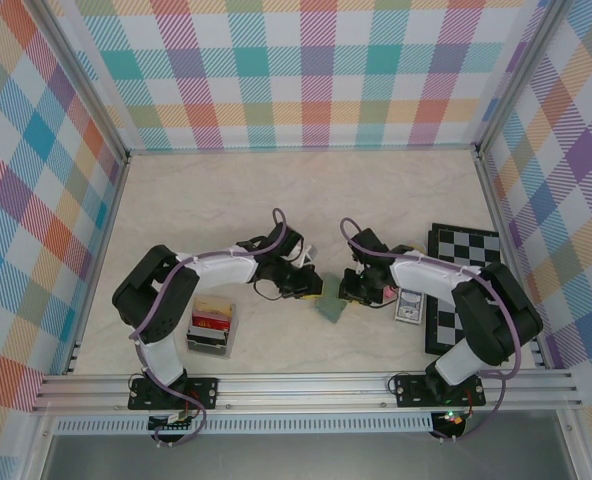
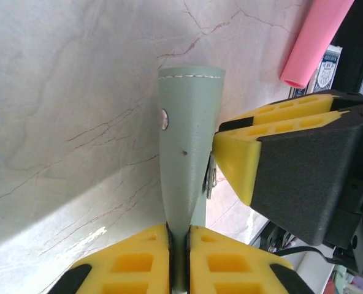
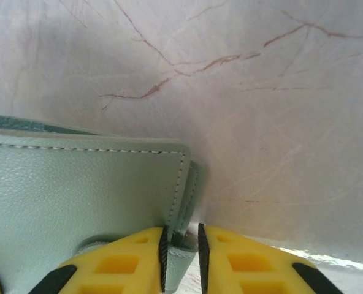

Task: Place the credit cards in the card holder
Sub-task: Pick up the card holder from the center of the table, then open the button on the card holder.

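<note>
Left end effector (image 2: 179,237) is clamped on the sage-green soft card holder (image 2: 187,141), and right end effector is open at its edge; thin plastic credit cards (image 1: 214,320) are seen near-left, nearer the former.

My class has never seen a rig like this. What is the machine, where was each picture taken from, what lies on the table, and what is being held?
The machine is two robot arms bolted at the table's near edge. The overhead picture looks down on both, the left arm and the right arm. The other two pictures come from a camera on each wrist, so the yellow jaws at the bottom edge are that arm's own. On the marble table stand a clear rack holding credit cards, a chessboard, a pink stick and a playing-card box. The left arm's jaws are shut on the sage-green card holder; the right arm's are open at its edge.
</note>
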